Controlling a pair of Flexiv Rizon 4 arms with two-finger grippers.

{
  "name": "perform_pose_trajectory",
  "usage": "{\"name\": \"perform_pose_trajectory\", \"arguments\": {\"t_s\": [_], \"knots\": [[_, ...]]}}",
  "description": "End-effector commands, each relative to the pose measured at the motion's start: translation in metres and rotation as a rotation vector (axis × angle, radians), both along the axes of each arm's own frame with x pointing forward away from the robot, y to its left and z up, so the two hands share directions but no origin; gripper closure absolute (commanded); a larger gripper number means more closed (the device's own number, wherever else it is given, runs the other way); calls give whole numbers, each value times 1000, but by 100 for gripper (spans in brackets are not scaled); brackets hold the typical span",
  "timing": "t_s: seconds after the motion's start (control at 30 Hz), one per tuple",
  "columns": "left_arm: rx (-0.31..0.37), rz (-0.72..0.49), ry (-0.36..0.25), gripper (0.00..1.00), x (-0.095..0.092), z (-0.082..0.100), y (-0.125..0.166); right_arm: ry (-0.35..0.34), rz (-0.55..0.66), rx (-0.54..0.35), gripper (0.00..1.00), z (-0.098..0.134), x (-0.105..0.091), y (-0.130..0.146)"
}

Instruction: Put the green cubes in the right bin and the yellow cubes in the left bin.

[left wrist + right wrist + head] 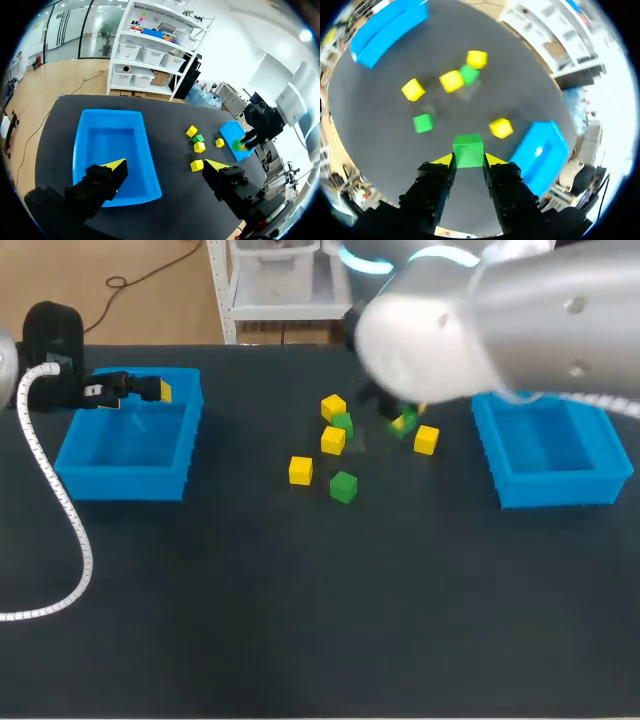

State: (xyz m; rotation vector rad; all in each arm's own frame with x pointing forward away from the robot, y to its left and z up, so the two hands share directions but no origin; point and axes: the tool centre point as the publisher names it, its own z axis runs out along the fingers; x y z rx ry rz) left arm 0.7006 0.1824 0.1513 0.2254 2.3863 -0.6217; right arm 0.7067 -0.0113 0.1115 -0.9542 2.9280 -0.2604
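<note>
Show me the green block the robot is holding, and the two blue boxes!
green cube (pixel 468 150): right wrist view, middle of the face that shows.
left bin (pixel 122 483): head view, on its front wall.
right bin (pixel 560 488): head view, on its front wall.

L gripper (pixel 167 165) hangs nr back-left corner of table (pixel 300 620), aimed twd its middle, fingers wide apart. R arm (pixel 520 330) stretches from back-right edge to over mid-table. R gripper (pixel 468 161) points down, both fingers pressed on sides of green cube (pixel 468 149).
</note>
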Motion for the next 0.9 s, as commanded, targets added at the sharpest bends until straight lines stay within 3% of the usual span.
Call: {"name": "perform_pose_trajectory", "arguments": {"t_s": [0.03, 0.23, 0.5, 0.67, 0.9], "knots": [[-9, -6, -7, 0, 0, -2, 2, -164, -123, 120, 100, 24, -20, -52], [-9, -6, -7, 0, 0, -2, 2, -232, -386, 162, 100, 28, -31, -107], [-9, -6, -7, 0, 0, -2, 2, -233, -606, 215, 100, 12, -48, -153], [-9, -6, -7, 0, 0, -2, 2, -219, -702, 196, 100, 1, -48, -178], [-9, -6, -7, 0, 0, -2, 2, -202, -732, 161, 100, -3, -29, -192]]}}
